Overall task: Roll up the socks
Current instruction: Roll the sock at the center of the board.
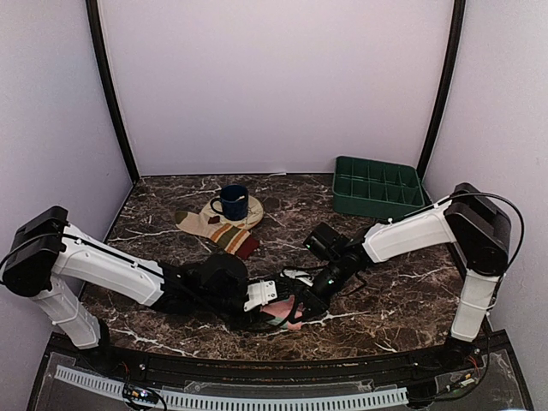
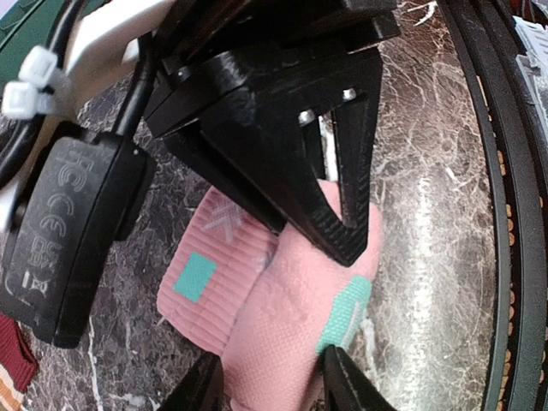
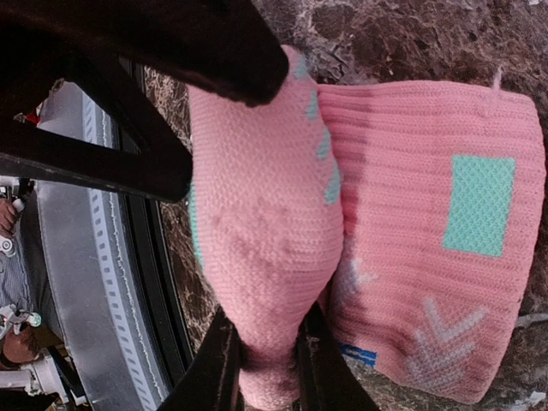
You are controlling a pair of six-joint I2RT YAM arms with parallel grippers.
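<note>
Marble, dark with white veins, forms the table (image 1: 402, 291), which is closed in by pale walls at left, back and right and by a black rail (image 1: 257, 364) along the near edge. From the left, the left arm (image 1: 111, 265) reaches low across the front of the table. Behind it, well apart, the striped sock (image 1: 224, 233) lies flat beside a blue mug (image 1: 231, 203) that stands on a tan coaster (image 1: 250, 210). Bare marble lies between this group and the green tray (image 1: 377, 207) in the back right corner.

At front centre, near the rail, both grippers meet over the pink sock (image 1: 287, 315). Its ribbed cuff with a mint patch (image 3: 479, 205) lies flat on the marble, and the foot part is folded up into a thick bulge beside the cuff.

The left gripper (image 2: 272, 381) has its jaws about half apart. The bulge fills the gap between them, with a finger against each side.

The right gripper (image 3: 264, 368) comes in from the opposite side. Its jaws stand nearly together and pinch a narrow fold of the same bulge. In the left wrist view, its tips rest on the top of the fold.

To the right, the right arm (image 1: 411, 233) slopes down from its base, with bare marble beneath and in front of it.
</note>
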